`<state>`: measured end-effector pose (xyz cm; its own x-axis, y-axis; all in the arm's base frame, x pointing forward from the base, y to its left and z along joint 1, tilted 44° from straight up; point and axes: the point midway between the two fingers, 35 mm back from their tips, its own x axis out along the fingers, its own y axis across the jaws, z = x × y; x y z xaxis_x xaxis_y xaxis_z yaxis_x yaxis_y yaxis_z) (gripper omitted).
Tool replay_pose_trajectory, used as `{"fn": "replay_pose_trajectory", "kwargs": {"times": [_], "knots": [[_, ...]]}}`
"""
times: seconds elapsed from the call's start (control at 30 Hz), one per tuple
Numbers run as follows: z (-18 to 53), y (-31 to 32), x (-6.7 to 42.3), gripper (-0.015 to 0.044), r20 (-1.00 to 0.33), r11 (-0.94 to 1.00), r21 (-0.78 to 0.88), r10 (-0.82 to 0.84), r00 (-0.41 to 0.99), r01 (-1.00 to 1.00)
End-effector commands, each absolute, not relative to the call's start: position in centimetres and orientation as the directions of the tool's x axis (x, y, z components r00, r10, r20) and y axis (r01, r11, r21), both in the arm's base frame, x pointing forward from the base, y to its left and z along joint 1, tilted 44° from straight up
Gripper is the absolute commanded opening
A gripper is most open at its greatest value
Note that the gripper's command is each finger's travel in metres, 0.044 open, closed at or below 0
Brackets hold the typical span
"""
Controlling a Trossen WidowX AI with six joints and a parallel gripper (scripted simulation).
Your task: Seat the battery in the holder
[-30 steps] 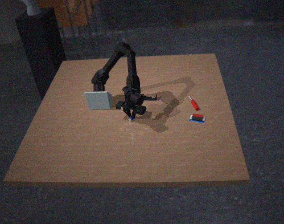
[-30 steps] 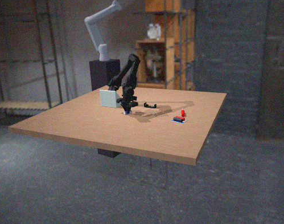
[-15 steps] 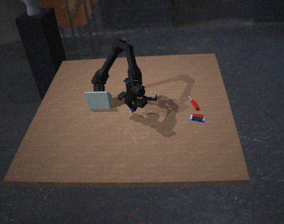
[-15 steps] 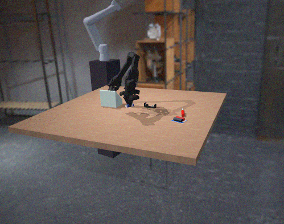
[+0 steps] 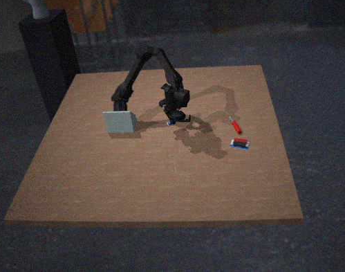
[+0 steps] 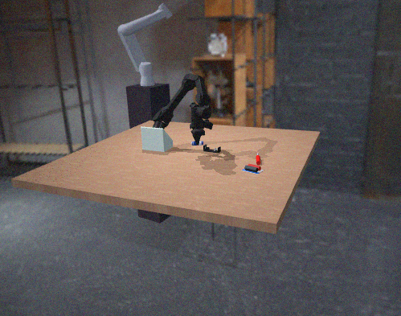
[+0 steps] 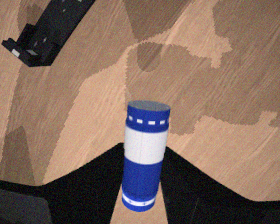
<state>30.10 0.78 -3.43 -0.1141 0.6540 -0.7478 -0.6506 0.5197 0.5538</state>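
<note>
My gripper [image 7: 143, 151] [image 5: 171, 120] [image 6: 197, 138] is shut on the battery [image 7: 145, 136] [image 5: 169, 122] [image 6: 194, 144], a blue cylinder with a white band. I hold it just above the table, its dashed-ring end pointing away from the wrist. In the top view the holder is mostly hidden behind the gripper.
A pale grey block [image 5: 119, 121] [image 6: 155, 139] stands at the arm's base. A red screwdriver [image 5: 236, 125] [image 6: 258, 158] and a small red, black and blue object [image 5: 240, 143] [image 6: 253, 168] lie to the right. A white arm on a black pedestal [image 6: 147, 99] stands behind the table.
</note>
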Motion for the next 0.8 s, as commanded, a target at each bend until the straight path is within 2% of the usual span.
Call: {"fn": "replay_pose_trajectory", "kwargs": {"times": [0.0,0.5,0.77], "knots": [[-1.7,2.2,31.0,0.0073,-0.749,0.581,0.585,0.654,-0.104,-0.566],[4.9,8.8,31.7,0.0073,-0.745,0.733,0.667,0.658,-0.109,-0.133],[5.1,9.6,31.5,0.0073,-0.744,0.739,0.667,0.654,-0.136,-0.096]]}}
